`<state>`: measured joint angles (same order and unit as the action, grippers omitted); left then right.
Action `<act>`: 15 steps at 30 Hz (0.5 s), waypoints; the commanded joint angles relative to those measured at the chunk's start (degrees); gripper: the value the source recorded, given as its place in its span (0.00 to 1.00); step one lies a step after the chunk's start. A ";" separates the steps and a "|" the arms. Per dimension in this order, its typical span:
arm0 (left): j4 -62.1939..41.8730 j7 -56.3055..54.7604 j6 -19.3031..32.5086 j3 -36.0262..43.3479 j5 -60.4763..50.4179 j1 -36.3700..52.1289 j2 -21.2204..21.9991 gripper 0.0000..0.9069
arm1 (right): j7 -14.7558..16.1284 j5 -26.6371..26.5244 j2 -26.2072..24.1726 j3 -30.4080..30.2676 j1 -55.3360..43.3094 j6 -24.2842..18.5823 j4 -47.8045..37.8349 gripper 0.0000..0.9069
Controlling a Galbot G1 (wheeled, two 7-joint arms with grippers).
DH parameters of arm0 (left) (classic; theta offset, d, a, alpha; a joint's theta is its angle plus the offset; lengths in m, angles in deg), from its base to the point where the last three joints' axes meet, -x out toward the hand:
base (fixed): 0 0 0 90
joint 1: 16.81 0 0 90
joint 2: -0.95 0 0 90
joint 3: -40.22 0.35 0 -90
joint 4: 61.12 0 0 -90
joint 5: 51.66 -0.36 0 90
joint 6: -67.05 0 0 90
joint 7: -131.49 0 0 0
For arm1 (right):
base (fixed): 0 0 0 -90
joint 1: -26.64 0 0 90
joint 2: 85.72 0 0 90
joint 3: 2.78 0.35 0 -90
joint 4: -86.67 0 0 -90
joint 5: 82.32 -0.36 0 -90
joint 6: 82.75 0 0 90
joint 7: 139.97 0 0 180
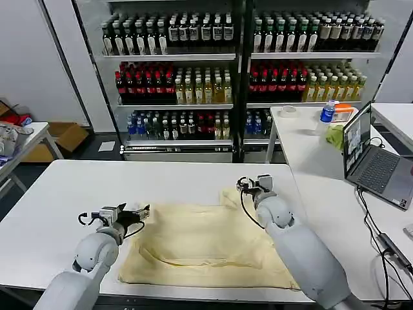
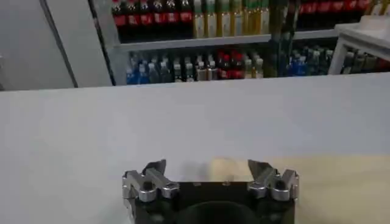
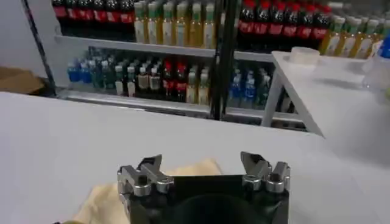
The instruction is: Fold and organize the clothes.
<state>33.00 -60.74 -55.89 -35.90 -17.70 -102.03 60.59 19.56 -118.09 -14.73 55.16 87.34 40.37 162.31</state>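
The clothes are one cream T-shirt (image 1: 206, 248) spread rumpled on the white table (image 1: 58, 194), in front of me. My left gripper (image 1: 140, 212) hovers open at the shirt's far left edge. In the left wrist view this gripper (image 2: 206, 167) has its jaws wide apart with nothing between them, and the cream fabric (image 2: 347, 185) lies just beside it. My right gripper (image 1: 248, 185) is open over the shirt's far right corner. From its own wrist, the right gripper (image 3: 201, 161) stands empty above that corner of cloth (image 3: 189, 169).
A second white table (image 1: 303, 148) at the right carries a laptop (image 1: 374, 161), a green cloth bundle (image 1: 335, 137), a water bottle (image 1: 328, 111) and a tape roll (image 1: 288, 111). Cables (image 1: 381, 236) run along the right edge. Bottle shelves (image 1: 174, 84) stand behind. A grey-white pile (image 1: 10, 139) lies far left.
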 commanded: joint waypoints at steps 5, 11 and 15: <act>-3.28 -0.04 -0.10 1.78 0.03 2.18 1.08 1.00 | 0.04 0.12 1.78 -0.75 -2.71 0.06 -7.81 1.00; -3.73 0.13 -0.07 1.91 -0.11 2.24 1.58 0.41 | 0.41 0.12 1.70 -0.91 -2.21 0.05 -7.36 0.74; -3.86 0.42 -0.06 2.06 -0.11 2.29 1.86 0.04 | 0.79 0.11 1.59 -1.07 -1.99 0.03 -7.36 0.00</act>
<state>30.01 -60.46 -55.89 -34.28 -17.78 -100.23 62.10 20.24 -117.87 -13.50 54.32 85.98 40.23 156.70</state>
